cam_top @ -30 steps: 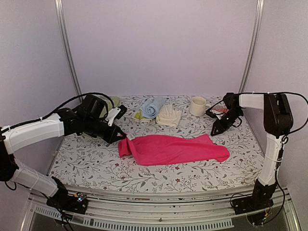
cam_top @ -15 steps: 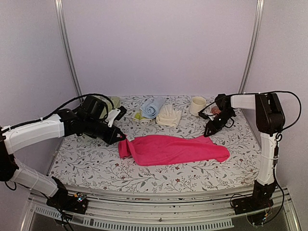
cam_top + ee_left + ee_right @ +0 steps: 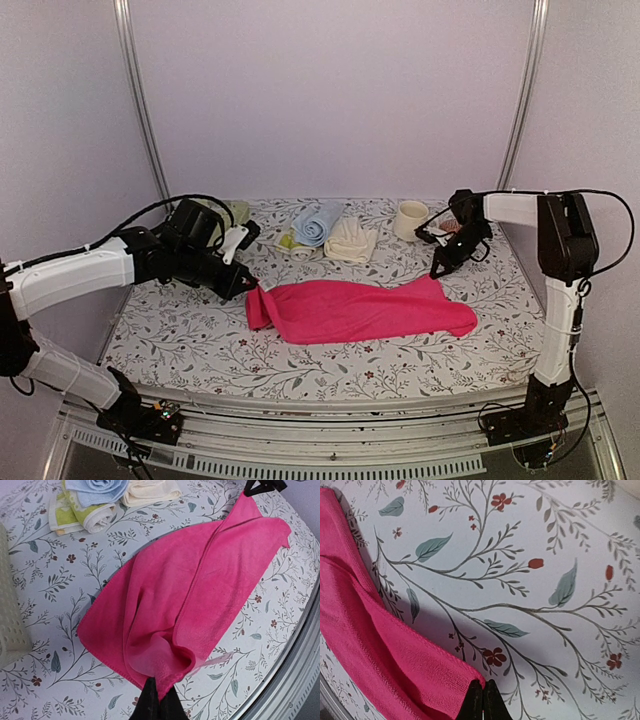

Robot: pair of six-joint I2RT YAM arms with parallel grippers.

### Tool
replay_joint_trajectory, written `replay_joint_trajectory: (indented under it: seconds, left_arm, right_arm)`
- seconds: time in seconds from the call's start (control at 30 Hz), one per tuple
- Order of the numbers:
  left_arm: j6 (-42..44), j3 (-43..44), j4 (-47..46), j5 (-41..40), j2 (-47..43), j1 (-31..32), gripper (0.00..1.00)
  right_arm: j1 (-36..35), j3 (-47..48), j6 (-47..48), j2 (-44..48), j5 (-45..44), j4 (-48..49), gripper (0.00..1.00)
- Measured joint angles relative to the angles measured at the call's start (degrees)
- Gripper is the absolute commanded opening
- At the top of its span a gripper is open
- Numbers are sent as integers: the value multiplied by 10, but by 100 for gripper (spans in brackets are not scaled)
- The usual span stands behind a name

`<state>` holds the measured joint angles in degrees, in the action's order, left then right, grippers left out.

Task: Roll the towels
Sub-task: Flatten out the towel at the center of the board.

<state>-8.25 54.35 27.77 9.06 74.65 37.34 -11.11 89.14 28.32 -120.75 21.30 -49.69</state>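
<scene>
A hot pink towel [image 3: 370, 310] [image 3: 200, 590] [image 3: 370, 650] lies spread in loose folds across the middle of the flowered table. My left gripper [image 3: 252, 288] [image 3: 159, 700] is shut on its left corner, which is bunched up between the fingers. My right gripper [image 3: 438, 270] [image 3: 483, 687] is shut on the tip of the towel's far right corner, low at the table. At the back lie three rolled towels: a light blue one [image 3: 316, 222] [image 3: 97, 490], a cream-white one [image 3: 350, 240] [image 3: 150, 490] and a yellow-green one [image 3: 292, 242] [image 3: 75, 517].
A cream mug [image 3: 410, 220] stands at the back right, just behind my right arm. A pale green mesh basket [image 3: 225, 215] [image 3: 10, 615] sits at the back left behind my left arm. The table's front edge rail [image 3: 330, 405] runs close below the pink towel.
My right gripper came in to the pink towel's far right corner and closed on it. The left gripper kept its hold and stayed in place.
</scene>
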Motion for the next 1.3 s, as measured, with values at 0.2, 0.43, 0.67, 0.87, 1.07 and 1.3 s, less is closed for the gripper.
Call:
replay_joint_trajectory:
  seconds: [0.2, 0.43, 0.67, 0.87, 1.07, 1.3]
  left_arm:
    - [-1, 50, 25, -74, 26, -23, 0]
    - [27, 216, 40, -147, 37, -42, 0]
    - [58, 288, 30, -144, -17, -42, 0]
    - [68, 288, 37, -103, -101, -31, 0]
    - [57, 220, 51, -77, -201, 5, 0]
    - [5, 134, 70, -55, -254, 67, 0]
  right_arm:
    - [73, 68, 0, 98, 2, -27, 2]
    - [192, 163, 2, 229, 4, -23, 2]
    - [232, 170, -1, 328, 32, -22, 2]
    - [238, 101, -1, 454, 38, -20, 2]
    - [242, -10, 3, 610, 29, -33, 2]
    - [246, -111, 26, 719, -6, -58, 2]
